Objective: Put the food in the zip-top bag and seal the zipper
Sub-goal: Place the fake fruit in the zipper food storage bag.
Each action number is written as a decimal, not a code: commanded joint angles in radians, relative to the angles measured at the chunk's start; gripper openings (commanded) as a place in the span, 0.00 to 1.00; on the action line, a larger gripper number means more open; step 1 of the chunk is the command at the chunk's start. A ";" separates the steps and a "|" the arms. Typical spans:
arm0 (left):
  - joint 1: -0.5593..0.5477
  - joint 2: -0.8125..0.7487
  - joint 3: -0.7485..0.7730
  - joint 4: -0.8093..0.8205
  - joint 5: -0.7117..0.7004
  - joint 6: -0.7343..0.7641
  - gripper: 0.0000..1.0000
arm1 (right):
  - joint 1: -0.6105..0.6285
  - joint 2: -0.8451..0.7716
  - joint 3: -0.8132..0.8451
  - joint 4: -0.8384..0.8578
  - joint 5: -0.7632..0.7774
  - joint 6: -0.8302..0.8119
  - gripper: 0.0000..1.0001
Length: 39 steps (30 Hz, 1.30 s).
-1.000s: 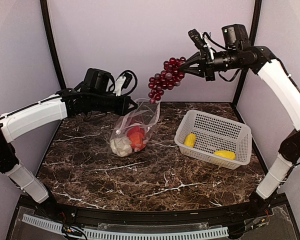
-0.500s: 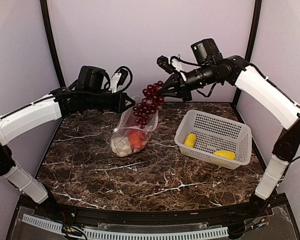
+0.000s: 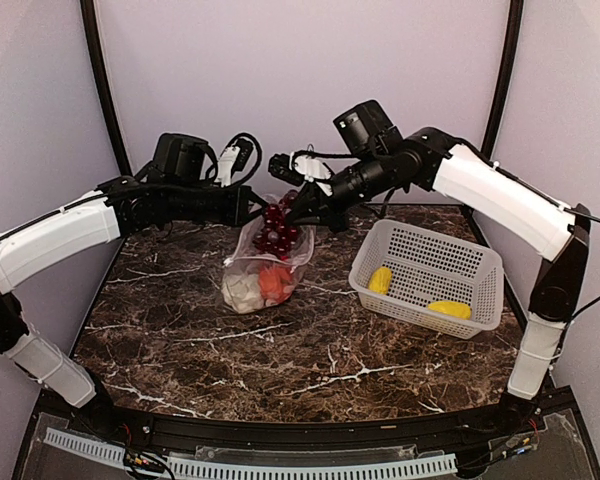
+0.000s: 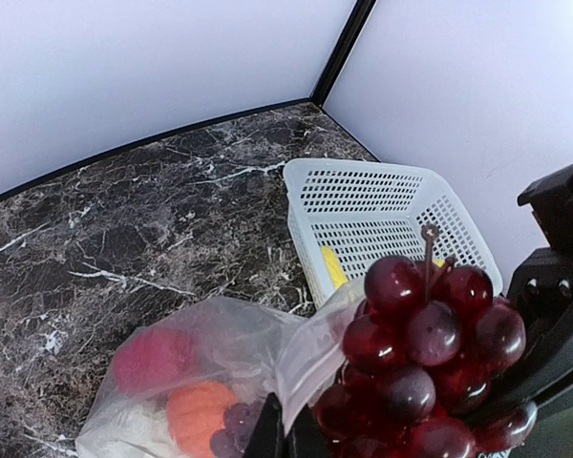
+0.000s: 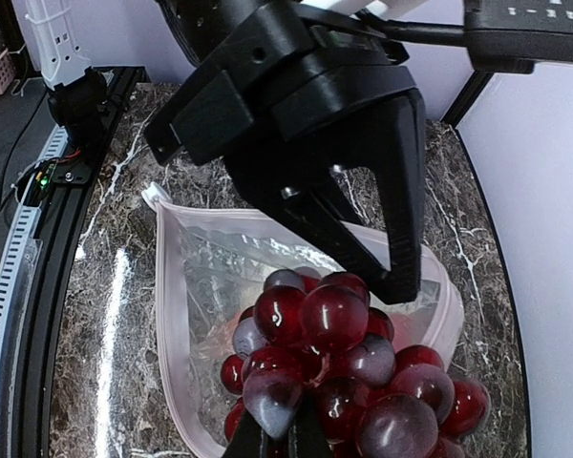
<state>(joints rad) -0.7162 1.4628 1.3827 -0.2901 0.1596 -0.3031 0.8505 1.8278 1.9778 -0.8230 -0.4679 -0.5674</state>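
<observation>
My left gripper (image 3: 247, 206) is shut on the top rim of the clear zip-top bag (image 3: 268, 262) and holds its mouth up and open; its tips (image 4: 286, 437) pinch the rim. My right gripper (image 3: 300, 213) is shut on the dark purple grapes (image 3: 275, 226), which hang in the bag's mouth (image 5: 196, 277). In the right wrist view the grapes (image 5: 353, 367) fill the space above my fingertips (image 5: 282, 441), and the pinkish zipper (image 5: 164, 315) rims the opening. The white-green cabbage (image 3: 242, 291), the orange-red piece (image 3: 274, 282) and the red pepper (image 4: 153, 358) lie inside the bag.
A white perforated basket (image 3: 470, 262) stands on the right of the marble table and holds two yellow pieces (image 3: 380, 280) (image 3: 450, 310). The left wrist view shows it too (image 4: 363, 191). Enclosure walls stand close behind the bag.
My right arm has swung left and down, carrying the grapes from high above the table into the bag's mouth. My left gripper has kept hold of the bag's rim, nearly still.
</observation>
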 commanded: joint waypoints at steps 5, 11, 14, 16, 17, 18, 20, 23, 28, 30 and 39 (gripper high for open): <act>-0.004 -0.049 -0.036 0.044 -0.008 -0.028 0.01 | 0.052 0.020 -0.002 0.011 0.009 -0.028 0.00; -0.004 -0.055 -0.047 0.048 -0.016 -0.035 0.01 | 0.075 0.028 -0.003 0.011 -0.010 -0.028 0.00; -0.005 -0.058 -0.051 0.049 -0.012 -0.038 0.01 | 0.075 0.046 -0.004 0.037 0.050 -0.024 0.00; -0.005 -0.065 -0.053 0.049 -0.009 -0.040 0.01 | 0.076 0.065 -0.011 0.072 0.128 -0.016 0.00; -0.005 -0.067 -0.054 0.050 -0.009 -0.040 0.01 | 0.076 0.073 -0.013 0.091 0.173 -0.008 0.00; -0.004 -0.073 -0.057 0.051 -0.010 -0.040 0.01 | 0.075 0.085 -0.011 0.102 0.211 -0.002 0.00; -0.005 -0.084 -0.063 0.050 -0.016 -0.039 0.01 | 0.074 0.100 0.003 0.106 0.261 0.021 0.15; -0.004 -0.097 -0.075 0.049 -0.030 -0.036 0.01 | 0.074 0.083 0.018 0.081 0.250 0.036 0.44; -0.005 -0.108 -0.093 0.048 -0.038 -0.032 0.01 | 0.077 -0.050 -0.046 0.024 0.042 -0.032 0.63; -0.005 -0.109 -0.099 0.050 -0.040 -0.030 0.01 | 0.077 -0.091 -0.076 -0.015 0.008 -0.082 0.63; -0.005 -0.105 -0.100 0.047 -0.049 -0.018 0.01 | 0.082 -0.089 -0.126 -0.148 0.076 -0.266 0.60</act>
<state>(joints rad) -0.7162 1.3888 1.2945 -0.2550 0.1287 -0.3332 0.9188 1.7050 1.8862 -0.8986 -0.4191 -0.7498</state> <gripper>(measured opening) 0.011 0.595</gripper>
